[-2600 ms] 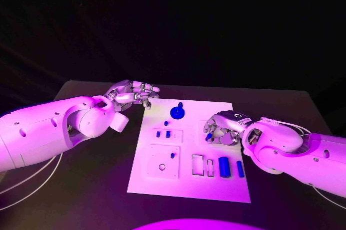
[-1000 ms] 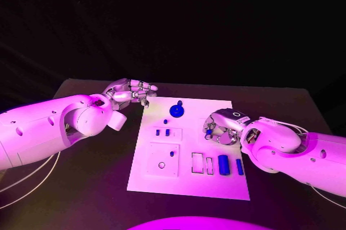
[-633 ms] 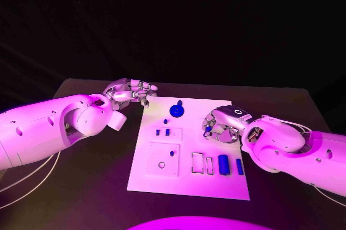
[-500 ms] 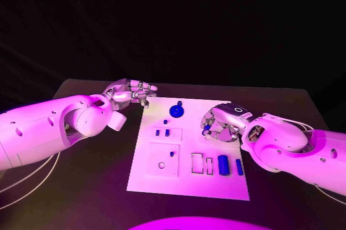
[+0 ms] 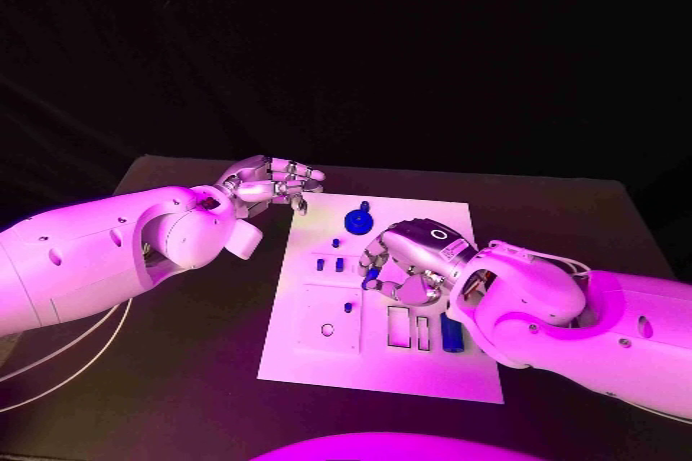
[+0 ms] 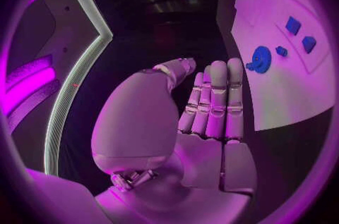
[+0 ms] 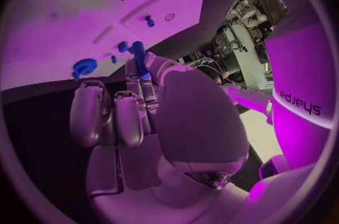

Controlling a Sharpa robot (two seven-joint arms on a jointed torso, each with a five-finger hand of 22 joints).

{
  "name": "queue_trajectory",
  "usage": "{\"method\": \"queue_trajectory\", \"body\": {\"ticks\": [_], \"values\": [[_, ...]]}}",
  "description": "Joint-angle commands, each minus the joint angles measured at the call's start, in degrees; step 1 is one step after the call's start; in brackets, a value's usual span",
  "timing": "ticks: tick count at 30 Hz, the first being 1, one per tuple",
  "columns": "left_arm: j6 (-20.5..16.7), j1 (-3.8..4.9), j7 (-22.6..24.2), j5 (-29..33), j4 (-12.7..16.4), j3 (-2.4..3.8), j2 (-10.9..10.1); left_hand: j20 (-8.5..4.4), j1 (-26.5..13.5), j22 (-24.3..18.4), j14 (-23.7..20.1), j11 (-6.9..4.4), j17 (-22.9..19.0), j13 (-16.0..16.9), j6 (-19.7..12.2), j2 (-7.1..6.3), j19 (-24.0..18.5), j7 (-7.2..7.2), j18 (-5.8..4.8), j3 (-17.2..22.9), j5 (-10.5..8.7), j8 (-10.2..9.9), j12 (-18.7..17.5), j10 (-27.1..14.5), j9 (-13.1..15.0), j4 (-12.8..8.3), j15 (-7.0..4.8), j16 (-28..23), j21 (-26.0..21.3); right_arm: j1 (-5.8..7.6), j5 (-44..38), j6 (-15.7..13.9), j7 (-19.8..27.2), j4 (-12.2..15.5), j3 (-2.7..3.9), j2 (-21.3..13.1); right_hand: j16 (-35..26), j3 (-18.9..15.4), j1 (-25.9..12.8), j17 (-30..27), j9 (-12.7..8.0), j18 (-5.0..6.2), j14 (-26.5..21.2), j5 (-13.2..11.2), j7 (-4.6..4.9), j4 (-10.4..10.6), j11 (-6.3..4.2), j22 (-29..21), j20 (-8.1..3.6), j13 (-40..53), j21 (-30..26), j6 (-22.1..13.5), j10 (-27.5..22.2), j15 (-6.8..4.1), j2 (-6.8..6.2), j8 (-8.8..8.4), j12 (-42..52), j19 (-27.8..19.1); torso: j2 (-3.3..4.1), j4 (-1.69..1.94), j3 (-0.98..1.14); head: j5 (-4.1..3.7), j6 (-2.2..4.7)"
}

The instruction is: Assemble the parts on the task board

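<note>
Right robot hand (image 5: 405, 268) pinches small blue peg (image 7: 139, 58) over white task board (image 5: 378, 366); left robot hand (image 5: 270, 187) curled, empty. Lower peg upright, straight into its socket.

The flat white task board (image 5: 310, 356) looks like smooth matt plastic, its recesses cleanly cut. The small blue parts (image 5: 358, 220) look like glossy moulded plastic. The black table (image 5: 159, 381) is dull and matt. Both silver many-fingered hands, left (image 5: 271, 184) and right (image 5: 404, 266), show polished metal; the white arm shells (image 5: 101, 256) are glossy plastic.
</note>
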Motion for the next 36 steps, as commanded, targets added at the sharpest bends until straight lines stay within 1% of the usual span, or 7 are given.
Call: {"method": "queue_trajectory", "body": {"ticks": [1, 6, 10, 13, 20, 28, 36], "values": [[0.57, 0.04, 0.48, 0.00, -0.11, 0.03, 0.32, 0.51, -0.15, -0.05, -0.49, 0.03, -0.08, -0.09, -0.42, 0.29, 0.09, -0.04, 0.86, -0.05, 0.07, 0.28, 0.19, -0.42, -0.04, 0.26, 0.02, -0.16, -0.35, -0.98, -1.49, -0.46, 1.54, -0.35, -0.05, 1.83, 0.09, 2.81, 0.07, -0.22, 0.03, -1.01, 1.74, 0.27, -0.04, -3.18, -3.61, 9.72, -0.33, 0.02, -0.01, 0.15, 3.96, -0.38, 0.52, 0.41, 0.32, 1.25, 0.01, 0.12, 0.00, 0.42, 0.00], [0.43, 0.04, 0.54, 0.07, -0.49, 0.03, 0.75, 0.51, -0.15, -0.05, -0.49, 0.03, -0.08, -0.09, -0.42, 0.29, 0.09, -0.04, 0.86, -0.05, 0.07, 0.28, 0.19, -0.42, -0.04, 0.26, 0.02, -0.16, -0.35, -3.18, -2.14, -0.81, 2.40, -1.80, -0.17, 5.15, 0.06, 2.91, 0.01, -0.28, 0.07, -1.00, 1.73, 0.27, -0.02, -3.30, -3.60, 9.71, -0.34, 0.01, -0.10, 0.11, 3.95, -0.38, 0.52, 0.43, 0.30, 1.23, 0.01, 0.15, -0.11, 0.85, -0.12], [0.38, 0.04, 0.58, 0.12, -0.82, 0.03, 1.31, 0.51, -0.12, -0.08, -0.49, 0.03, -0.10, -0.10, -0.45, 0.30, 0.10, -0.04, 0.87, -0.04, 0.07, 0.29, 0.24, -0.46, -0.04, 0.26, 0.02, -0.15, -0.38, -5.15, -2.38, -0.98, 3.13, -3.38, -0.27, 7.78, 0.05, 3.01, -0.05, -0.31, 0.11, -0.99, 1.72, 0.27, -0.01, -3.40, -3.58, 9.70, -0.34, 0.01, -0.19, 0.05, 3.92, -0.37, 0.52, 0.43, 0.28, 1.21, 0.05, 0.15, -0.10, 1.40, -0.30], [0.42, 0.04, 0.57, 0.14, -0.92, 0.03, 1.63, 0.51, -0.11, -0.10, -0.50, 0.03, -0.11, -0.10, -0.47, 0.30, 0.11, -0.04, 0.87, -0.03, 0.08, 0.30, 0.27, -0.50, -0.05, 0.27, 0.01, -0.15, -0.41, -6.01, -2.44, -0.91, 3.41, -4.15, -0.32, 9.04, 0.07, 3.12, -0.11, -0.26, 0.16, -0.98, 1.73, 0.27, 0.01, -3.52, -3.57, 9.70, -0.34, 0.00, -0.21, 0.00, 3.91, -0.36, 0.53, 0.44, 0.27, 1.20, 0.06, 0.09, -0.07, 1.74, -0.46], [0.56, 0.05, 0.52, 0.16, -1.04, 0.03, 2.09, 0.51, -0.11, -0.10, -0.50, 0.03, -0.11, -0.10, -0.47, 0.30, 0.11, -0.04, 0.87, -0.03, 0.08, 0.30, 0.27, -0.50, -0.05, 0.27, 0.01, -0.15, -0.41, -6.92, -2.52, -0.24, 3.15, -6.00, -0.57, 10.89, 0.00, 3.23, -0.19, -0.42, 0.21, -0.98, 1.70, 0.27, 0.03, -3.64, -3.55, 9.70, -0.34, -0.01, -0.26, -0.05, 3.89, -0.36, 0.53, 0.45, 0.25, 1.19, 0.06, 0.07, -0.09, 2.18, -0.63], [0.65, 0.05, 0.39, 0.16, -1.08, 0.03, 2.18, 0.51, -0.10, -0.13, -0.50, 0.03, -0.12, -0.10, -0.49, 0.30, 0.13, -0.04, 0.87, -0.04, 0.08, 0.32, 0.32, -0.52, -0.04, 0.28, 0.01, -0.14, -0.44, -7.84, -2.77, 0.43, 2.68, -7.37, -0.82, 11.91, -0.08, 3.37, -0.35, -0.59, 0.28, -0.91, 1.66, 0.26, 0.06, -3.79, -3.52, 9.62, -0.34, -0.02, -0.61, -0.14, 3.84, -0.34, 0.53, 0.46, 0.23, 1.10, 0.10, 0.06, 0.03, 2.61, -1.00], [0.68, 0.05, 0.27, 0.16, -1.12, 0.03, 2.07, 0.51, -0.14, -0.17, -0.50, 0.04, -0.14, -0.11, -0.51, 0.31, 0.15, -0.04, 0.87, -0.06, 0.07, 0.35, 0.39, -0.57, -0.04, 0.34, 0.02, -0.14, -0.49, -8.07, -3.83, 1.08, 2.01, -7.86, -0.87, 12.01, -0.05, 3.49, -0.48, -0.54, 0.34, -0.91, 1.67, 0.25, 0.08, -3.92, -3.50, 9.62, -0.33, -0.02, -0.66, -0.19, 3.82, -0.32, 0.54, 0.47, 0.23, 1.09, 0.09, 0.01, 0.02, 2.50, -0.99]]}}
